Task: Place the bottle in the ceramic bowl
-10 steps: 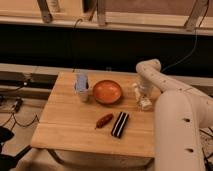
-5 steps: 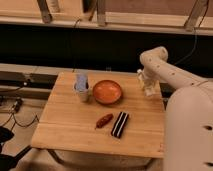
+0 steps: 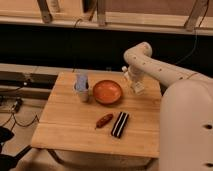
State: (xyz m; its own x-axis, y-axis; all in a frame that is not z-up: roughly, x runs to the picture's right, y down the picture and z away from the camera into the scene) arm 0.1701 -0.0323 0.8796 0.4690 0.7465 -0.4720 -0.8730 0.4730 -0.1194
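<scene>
The orange-red ceramic bowl [image 3: 107, 92] sits on the back middle of the wooden table [image 3: 70, 131]. My gripper [image 3: 135, 85] hangs just right of the bowl, well above the tabletop, at the end of the white arm. It is shut on the small white bottle [image 3: 127, 74], whose capped end sticks out up and to the left, still short of the bowl's right rim. The lower part of the bottle is hidden in the gripper.
A white cup with a blue thing in it [image 3: 81, 90] stands just left of the bowl. A small red-brown item [image 3: 104, 120] and a black bar with white stripes [image 3: 119, 124] lie in front of the bowl. My white arm [image 3: 185, 120] covers the table's right side.
The gripper rose from the table at the right with the bottle, then moved left toward the bowl. The bowl, cup and other items have not moved.
</scene>
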